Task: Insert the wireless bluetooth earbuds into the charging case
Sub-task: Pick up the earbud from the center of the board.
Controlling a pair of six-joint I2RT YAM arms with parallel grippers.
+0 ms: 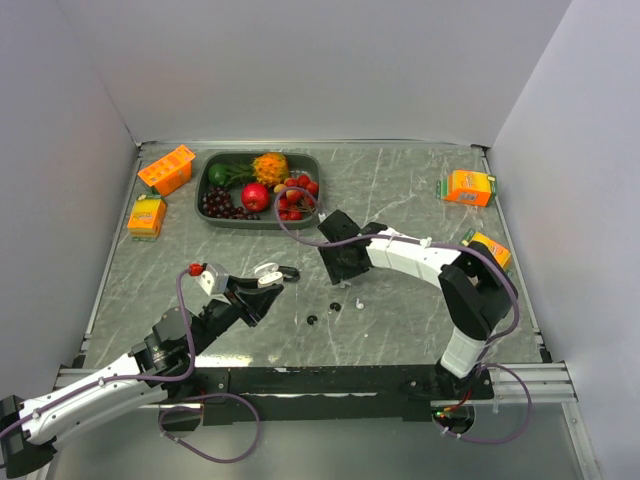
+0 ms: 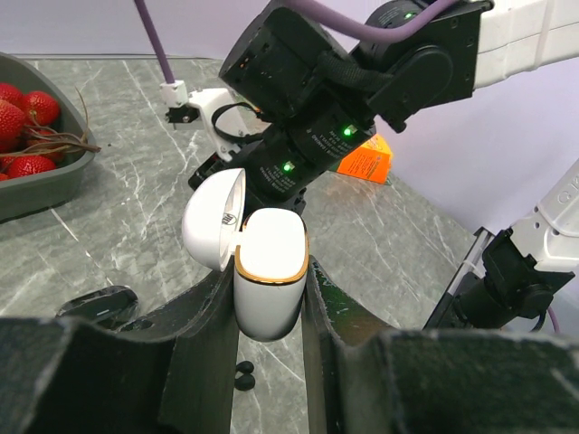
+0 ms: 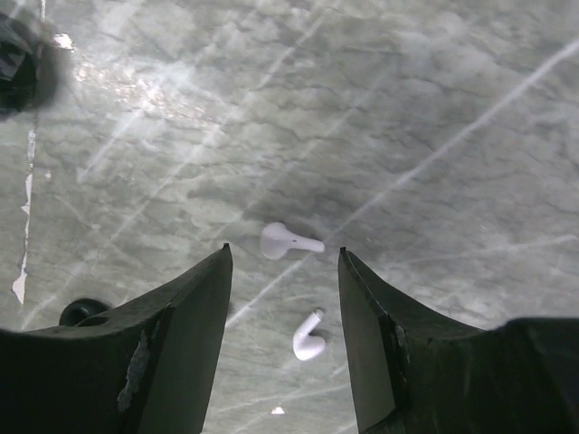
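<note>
Light falls evenly from above in the top view: bright and diffuse, with only faint soft shadows under the arms on the grey marbled tabletop point(image 1: 400, 200). The white walls read slightly lavender. In the right wrist view the stone's white veining (far left) is clearly visible. There the dark fingers point(image 3: 181, 353) of the right gripper point(image 3: 285, 258) look underexposed and soft, while the two small white plastic earbuds point(image 3: 289, 240) point(image 3: 308, 336) are sharp. In the left wrist view the glossy white charging case point(image 2: 271, 240) is crisp with smooth highlights, and the near black fingers point(image 2: 204, 362) of the left gripper point(image 2: 269, 276) are blurred.
</note>
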